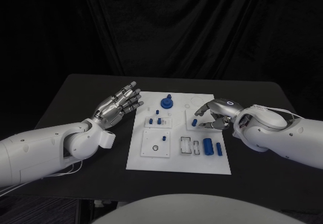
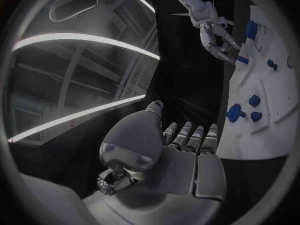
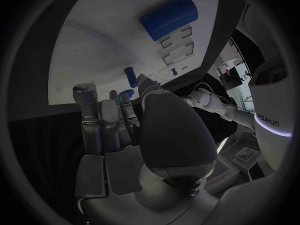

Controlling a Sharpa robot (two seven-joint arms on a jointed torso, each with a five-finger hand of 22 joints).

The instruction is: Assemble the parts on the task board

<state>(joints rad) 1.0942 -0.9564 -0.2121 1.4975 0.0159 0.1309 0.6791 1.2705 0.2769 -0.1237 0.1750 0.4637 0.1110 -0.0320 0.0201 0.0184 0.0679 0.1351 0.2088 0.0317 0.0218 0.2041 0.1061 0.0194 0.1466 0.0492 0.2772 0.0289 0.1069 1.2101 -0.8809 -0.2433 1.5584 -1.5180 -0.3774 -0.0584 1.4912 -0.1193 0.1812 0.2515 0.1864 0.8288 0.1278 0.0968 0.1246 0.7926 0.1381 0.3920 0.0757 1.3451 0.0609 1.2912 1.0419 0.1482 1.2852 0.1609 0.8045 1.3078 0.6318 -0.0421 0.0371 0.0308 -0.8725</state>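
The silver left hand [image 1: 120,105] hovered flat with fingers spread, holding nothing, just off the left edge of the white rectangular task board [image 1: 151,161], while the silver right hand [image 1: 216,114] curled over the board's right edge beside a small blue peg [image 1: 193,123], also empty.

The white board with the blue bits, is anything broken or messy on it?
Nothing stands out. The task board lies flat and looks whole. Its blue parts sit tidily on it. The right hand reaches over one small blue piece; the left hand hovers beside the board.
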